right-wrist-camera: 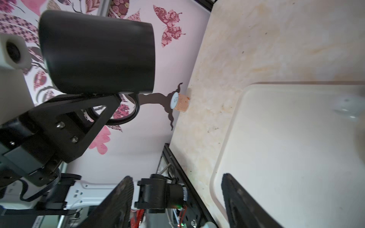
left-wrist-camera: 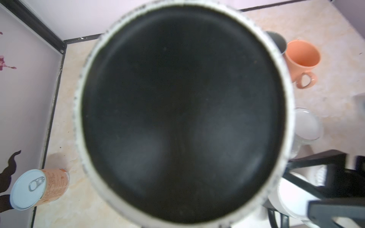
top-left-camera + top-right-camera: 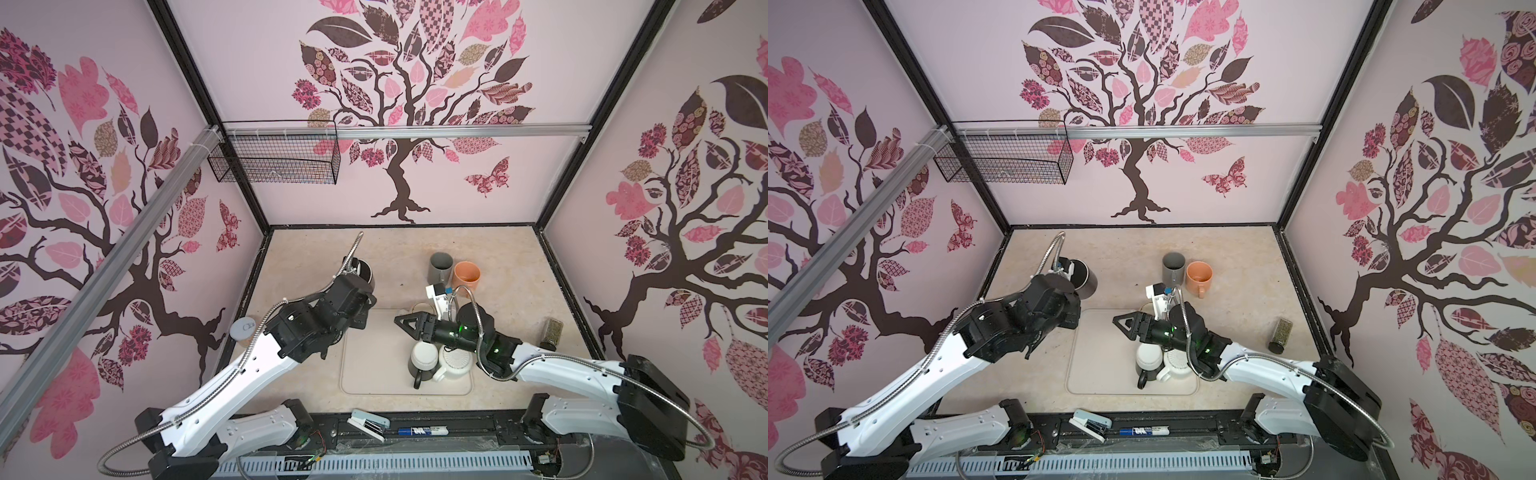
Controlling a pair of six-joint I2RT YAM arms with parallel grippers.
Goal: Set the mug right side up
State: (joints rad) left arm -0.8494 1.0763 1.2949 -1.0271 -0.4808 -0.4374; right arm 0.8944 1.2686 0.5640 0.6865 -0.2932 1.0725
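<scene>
Black mug (image 2: 183, 110) sits right against the left wrist lens. Its dark base with a pale ring fills the frame and is blurred. Off to the sides are an upright orange mug (image 2: 302, 57) and a pull-tab can (image 2: 37, 189) standing by the wall.

Right wrist view: left gripper (image 1: 113, 100) is pinched tight on the black mug's handle. The mug hangs clear of the table (image 1: 256, 39), base turned away from the tabletop, mouth toward it. Right gripper (image 1: 175, 176) has its fingers spread with nothing between them. Beige tray (image 1: 296, 138) lies below.

Both top views: the black mug (image 3: 365, 272) is at the back left of the table, off the tray and partly hidden by the left arm's wrist. The right gripper hovers over the tray's back part, apart from the mug. Gray cup (image 3: 440, 266) stands beside the orange mug behind it. Spice jar (image 3: 552, 332) is near the right wall.
</scene>
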